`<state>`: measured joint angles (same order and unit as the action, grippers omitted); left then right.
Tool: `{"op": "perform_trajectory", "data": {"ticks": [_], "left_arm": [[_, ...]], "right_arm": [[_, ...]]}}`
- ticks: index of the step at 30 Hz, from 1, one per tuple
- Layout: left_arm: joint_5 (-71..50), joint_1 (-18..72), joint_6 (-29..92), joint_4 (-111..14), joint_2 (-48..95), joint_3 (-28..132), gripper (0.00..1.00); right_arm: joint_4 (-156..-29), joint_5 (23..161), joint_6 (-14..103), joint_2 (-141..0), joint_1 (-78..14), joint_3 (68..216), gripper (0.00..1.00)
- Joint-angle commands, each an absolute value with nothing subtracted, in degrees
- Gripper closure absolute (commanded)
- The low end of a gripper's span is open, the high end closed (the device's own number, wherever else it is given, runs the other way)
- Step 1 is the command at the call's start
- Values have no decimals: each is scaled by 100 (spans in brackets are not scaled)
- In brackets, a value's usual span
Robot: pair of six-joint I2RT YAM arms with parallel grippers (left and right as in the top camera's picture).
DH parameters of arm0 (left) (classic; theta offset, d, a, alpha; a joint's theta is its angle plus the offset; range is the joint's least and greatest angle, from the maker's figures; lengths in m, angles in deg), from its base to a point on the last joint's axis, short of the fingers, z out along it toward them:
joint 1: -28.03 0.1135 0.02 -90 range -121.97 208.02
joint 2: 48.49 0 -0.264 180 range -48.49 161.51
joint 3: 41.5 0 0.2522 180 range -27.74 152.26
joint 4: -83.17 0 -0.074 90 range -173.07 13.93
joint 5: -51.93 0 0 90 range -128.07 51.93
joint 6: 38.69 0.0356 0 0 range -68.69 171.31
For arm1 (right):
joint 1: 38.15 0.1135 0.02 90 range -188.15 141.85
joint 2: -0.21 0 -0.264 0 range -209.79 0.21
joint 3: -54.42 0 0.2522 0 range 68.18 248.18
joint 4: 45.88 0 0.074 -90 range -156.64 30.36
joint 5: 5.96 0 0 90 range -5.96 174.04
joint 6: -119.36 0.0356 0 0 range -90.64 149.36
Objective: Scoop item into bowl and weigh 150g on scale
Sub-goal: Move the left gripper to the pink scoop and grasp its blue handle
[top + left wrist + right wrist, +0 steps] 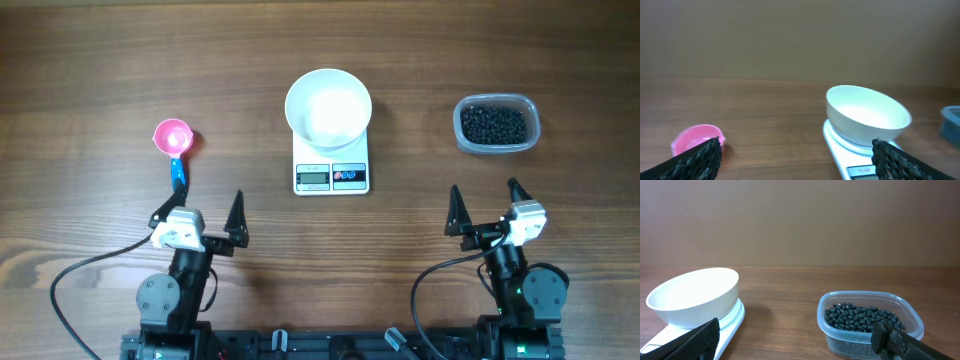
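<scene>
The table is matt brown wood with visible grain. The bowl is smooth and white, the tub clear plastic holding dark, faintly shiny beans. The scoop looks like pink plastic.

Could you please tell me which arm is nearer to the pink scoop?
Left. The left arm sits right in front of the handle of the pink scoop, jaws open; the right arm is far off to the other side, in front of the tub of beans.

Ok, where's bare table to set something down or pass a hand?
Bare wood lies between the pink scoop and the scale, between the scale and the bean tub, and in front of the scale between the left gripper and the right gripper. Tightest: the scoop's handle ends beside the left gripper.
</scene>
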<state>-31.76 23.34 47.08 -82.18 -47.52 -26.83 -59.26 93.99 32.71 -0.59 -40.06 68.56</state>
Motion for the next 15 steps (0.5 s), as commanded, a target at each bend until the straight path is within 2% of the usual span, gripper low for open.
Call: {"op": "perform_trajectory", "data": {"ticks": [1, 7, 15], "left_arm": [[-2722, 2375, 4140, -8067, -4359, -2203, 0], [-2446, 2382, 4190, -7219, -2486, -402, 0], [-2420, 2380, 4361, -4103, 1224, 3950, 0]], "right_arm": [[-5906, 9279, 3278, -72, -3982, 6847, 0], [-5906, 9279, 3276, -72, -3982, 6847, 0], [-5906, 9279, 3276, -72, -3982, 6847, 0]]}}
